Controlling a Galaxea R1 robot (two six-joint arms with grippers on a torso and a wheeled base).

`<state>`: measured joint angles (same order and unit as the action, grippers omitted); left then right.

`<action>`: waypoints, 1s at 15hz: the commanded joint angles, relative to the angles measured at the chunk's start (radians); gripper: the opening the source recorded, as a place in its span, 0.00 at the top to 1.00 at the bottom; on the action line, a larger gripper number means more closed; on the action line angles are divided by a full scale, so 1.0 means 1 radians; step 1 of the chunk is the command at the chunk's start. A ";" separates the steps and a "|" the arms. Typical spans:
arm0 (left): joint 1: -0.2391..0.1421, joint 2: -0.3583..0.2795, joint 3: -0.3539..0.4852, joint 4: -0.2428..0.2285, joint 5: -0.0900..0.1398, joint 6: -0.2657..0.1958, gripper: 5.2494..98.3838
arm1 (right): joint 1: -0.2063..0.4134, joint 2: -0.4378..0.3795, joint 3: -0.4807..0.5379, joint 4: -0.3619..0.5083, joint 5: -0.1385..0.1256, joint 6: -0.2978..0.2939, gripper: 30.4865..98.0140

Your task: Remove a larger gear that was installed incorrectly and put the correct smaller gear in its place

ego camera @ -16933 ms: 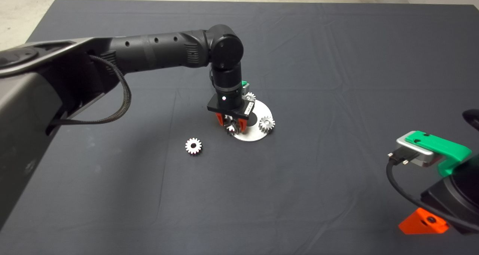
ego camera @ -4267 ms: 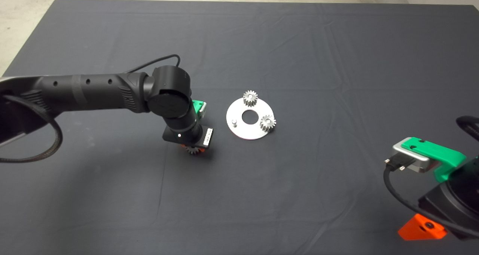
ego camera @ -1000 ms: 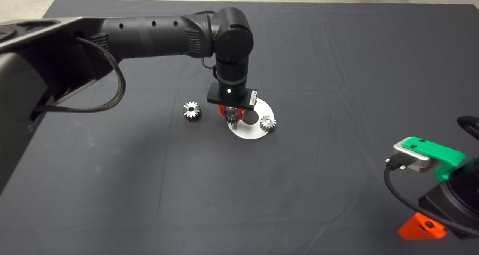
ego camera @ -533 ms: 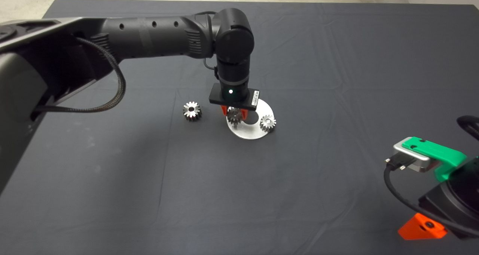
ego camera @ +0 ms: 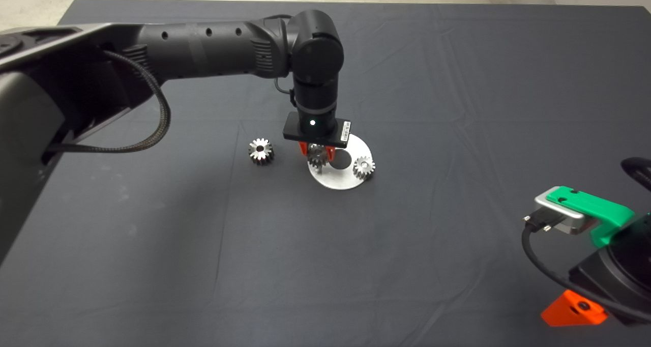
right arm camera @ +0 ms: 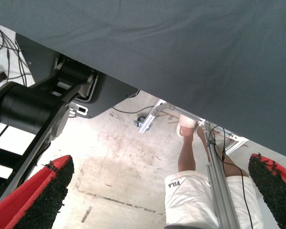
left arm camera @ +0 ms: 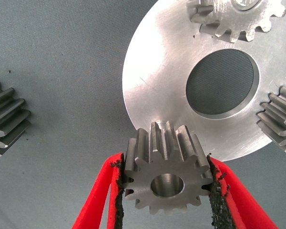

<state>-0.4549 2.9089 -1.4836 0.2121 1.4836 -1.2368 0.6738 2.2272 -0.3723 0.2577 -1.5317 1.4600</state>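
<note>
Change: since half a second ago you see almost no shift; the left claw still hangs at the left rim of the round plate, just above centre frame, as it did a second ago.
Meaning: you have the swap half done; I judge the seating on the peg as the step in hand, not yet finished.
Larger gear: it lies on the worktop left of the plate, well clear of the claw; the wrist view shows its edge.
Smaller gear: it sits between the red fingers, over the plate's rim.
Left claw: clenched on that gear, a black pad against the teeth on each side.
Other gears: two sit on the plate, one at centre right.
Right claw: parked at lower right, pads wide apart, gripping nothing; a person's leg shows beyond.
</note>
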 commanded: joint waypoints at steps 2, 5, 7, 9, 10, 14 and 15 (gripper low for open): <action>-0.016 -0.001 0.004 -0.006 0.004 -0.001 0.68 | 0.020 -0.002 0.001 -0.026 -0.084 -0.004 0.02; -0.015 -0.003 0.011 -0.006 0.006 -0.001 0.68 | 0.020 -0.002 0.001 -0.026 -0.084 -0.004 0.02; -0.015 -0.003 0.014 -0.007 0.006 -0.003 0.68 | 0.020 -0.002 0.001 -0.026 -0.084 -0.004 0.02; -0.013 -0.003 0.017 -0.008 0.006 -0.004 0.68 | 0.020 -0.004 0.001 -0.026 -0.084 -0.004 0.02; -0.013 -0.003 0.019 -0.008 0.006 -0.004 0.68 | 0.020 -0.005 0.001 -0.026 -0.084 -0.004 0.02; -0.013 -0.004 0.027 -0.008 0.006 -0.010 0.68 | 0.020 -0.005 0.001 -0.026 -0.084 -0.004 0.02; -0.013 -0.003 0.030 -0.008 0.006 -0.010 0.68 | 0.020 -0.005 0.001 -0.026 -0.084 -0.004 0.02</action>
<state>-0.4517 2.9038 -1.4706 0.2117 1.4845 -1.2436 0.6735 2.2268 -0.3723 0.2577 -1.5317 1.4596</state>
